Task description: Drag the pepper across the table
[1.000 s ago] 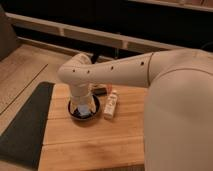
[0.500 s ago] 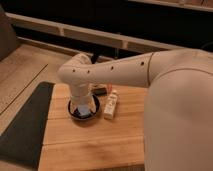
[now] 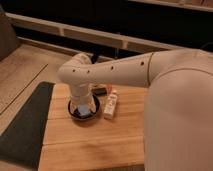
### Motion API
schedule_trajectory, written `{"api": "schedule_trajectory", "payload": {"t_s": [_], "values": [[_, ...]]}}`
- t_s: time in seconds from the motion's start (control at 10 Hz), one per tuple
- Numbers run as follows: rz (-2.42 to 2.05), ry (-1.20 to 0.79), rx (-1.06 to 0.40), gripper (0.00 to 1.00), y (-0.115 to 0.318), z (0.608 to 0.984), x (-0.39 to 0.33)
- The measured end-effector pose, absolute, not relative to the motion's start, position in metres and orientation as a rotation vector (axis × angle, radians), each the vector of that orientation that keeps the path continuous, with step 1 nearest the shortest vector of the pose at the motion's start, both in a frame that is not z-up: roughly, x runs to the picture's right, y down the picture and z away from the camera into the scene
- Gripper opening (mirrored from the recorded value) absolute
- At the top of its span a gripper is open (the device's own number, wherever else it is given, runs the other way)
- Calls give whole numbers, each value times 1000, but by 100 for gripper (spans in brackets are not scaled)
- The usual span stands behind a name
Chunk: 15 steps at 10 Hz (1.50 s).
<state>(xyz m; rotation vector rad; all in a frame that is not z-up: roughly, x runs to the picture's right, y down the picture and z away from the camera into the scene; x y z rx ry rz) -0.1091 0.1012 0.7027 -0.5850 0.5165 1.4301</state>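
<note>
My gripper [image 3: 82, 107] points straight down into a dark round bowl [image 3: 71, 110] near the back left of the wooden table [image 3: 90, 145]. The white arm reaches in from the right and covers most of the bowl. The pepper is in view near the back of the table, behind the white bottle.
A white bottle [image 3: 110, 105] lies on the table just right of the bowl. A small dark item [image 3: 101, 90] sits behind the arm near the back edge. A dark grey mat [image 3: 25, 125] lies left of the table. The robot's white body [image 3: 180, 115] fills the right side.
</note>
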Motion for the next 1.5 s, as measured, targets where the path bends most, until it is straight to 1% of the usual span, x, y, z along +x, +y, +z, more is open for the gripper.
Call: {"api": "schedule_trajectory", "payload": {"t_s": [0.2, 0.4, 0.6, 0.7, 1.0, 1.1, 1.2, 1.3, 1.5], "values": [[1418, 448, -533, 65, 84, 705, -117], [1349, 252, -399, 65, 29, 700, -128], [1287, 110, -297, 65, -19, 689, -120], [1277, 88, -281, 65, -27, 687, -119], [1272, 85, -280, 65, -26, 687, -121], [1286, 106, -264, 65, -26, 694, -111], [1307, 145, -237, 65, -26, 706, -87], [1338, 202, -199, 65, -27, 725, -45], [1388, 234, -153, 65, -31, 753, 12]]}}
